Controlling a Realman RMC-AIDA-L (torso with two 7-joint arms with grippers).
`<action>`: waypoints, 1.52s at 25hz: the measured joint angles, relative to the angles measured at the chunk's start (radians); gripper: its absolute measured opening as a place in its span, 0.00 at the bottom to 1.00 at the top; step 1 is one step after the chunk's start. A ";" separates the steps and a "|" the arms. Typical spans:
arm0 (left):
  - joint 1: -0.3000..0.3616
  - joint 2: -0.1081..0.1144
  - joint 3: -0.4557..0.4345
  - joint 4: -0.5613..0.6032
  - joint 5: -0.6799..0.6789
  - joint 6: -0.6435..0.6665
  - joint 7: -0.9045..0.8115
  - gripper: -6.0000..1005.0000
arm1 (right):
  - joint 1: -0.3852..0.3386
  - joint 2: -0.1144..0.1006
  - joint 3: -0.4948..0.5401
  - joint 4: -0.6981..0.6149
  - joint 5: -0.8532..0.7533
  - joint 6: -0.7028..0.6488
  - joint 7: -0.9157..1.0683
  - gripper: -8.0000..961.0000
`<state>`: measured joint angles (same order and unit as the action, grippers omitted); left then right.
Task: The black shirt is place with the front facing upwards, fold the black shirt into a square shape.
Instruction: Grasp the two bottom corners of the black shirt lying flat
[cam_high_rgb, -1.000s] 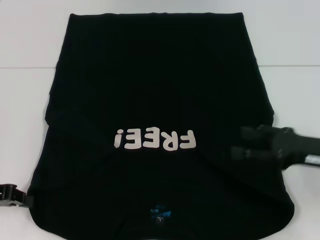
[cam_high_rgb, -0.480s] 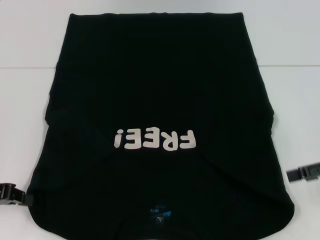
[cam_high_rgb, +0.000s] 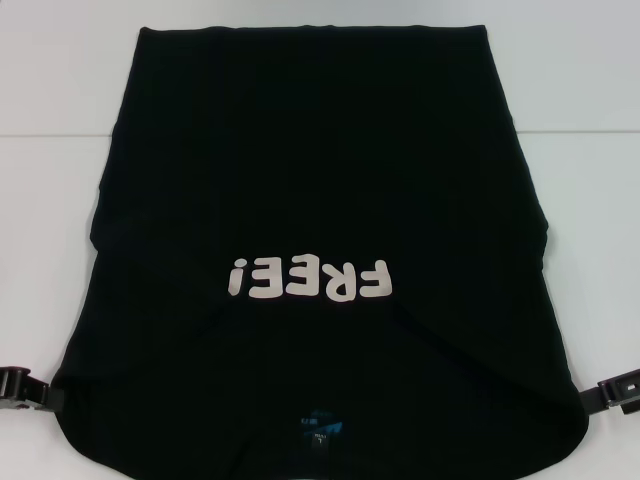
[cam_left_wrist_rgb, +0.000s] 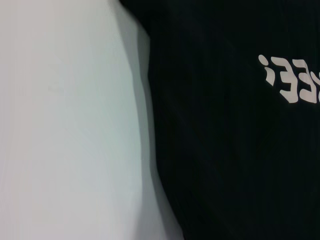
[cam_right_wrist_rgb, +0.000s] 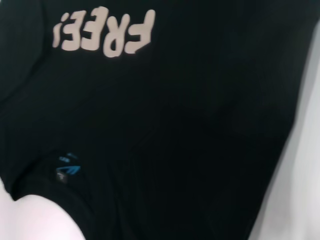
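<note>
Head view: the black shirt is lying flat on the white table, covering most of it. The white "FREE!" lettering is reading upside down, and the blue neck label is sitting at the shirt's near edge. That near edge is running out of the picture, so the collar is cut off. Both sleeves are folded inward; their outlines are hard to make out against the black cloth. The left gripper is showing only as a black piece at the shirt's near left corner, low against the table, its fingertips on the cloth's edge. The right gripper is sitting likewise at the near right corner, just off the shirt's edge. The left gripper is closed. Too little of the right one is visible, so I cannot tell how its fingers are set.

Left wrist view: the shirt's side edge is lying on the table, with part of the lettering cut off at the frame. No fingers are showing.

Right wrist view: lettering and neck label are appearing on the shirt, with table at 2 corners. No fingers are showing.
</note>
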<state>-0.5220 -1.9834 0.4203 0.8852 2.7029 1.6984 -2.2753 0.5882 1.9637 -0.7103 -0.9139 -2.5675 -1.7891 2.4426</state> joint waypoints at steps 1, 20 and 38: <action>0.000 0.000 0.000 0.000 0.000 -0.001 0.000 0.01 | 0.001 0.001 -0.001 0.002 -0.006 0.008 0.000 0.89; -0.004 0.003 -0.017 -0.003 -0.001 -0.023 0.001 0.01 | 0.063 0.021 -0.052 0.106 -0.045 0.113 -0.018 0.88; -0.010 0.008 -0.033 -0.006 -0.005 -0.023 0.015 0.01 | 0.080 0.032 -0.101 0.103 -0.063 0.126 -0.032 0.36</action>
<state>-0.5322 -1.9752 0.3874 0.8790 2.6981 1.6755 -2.2600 0.6681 1.9962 -0.8116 -0.8106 -2.6303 -1.6635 2.4104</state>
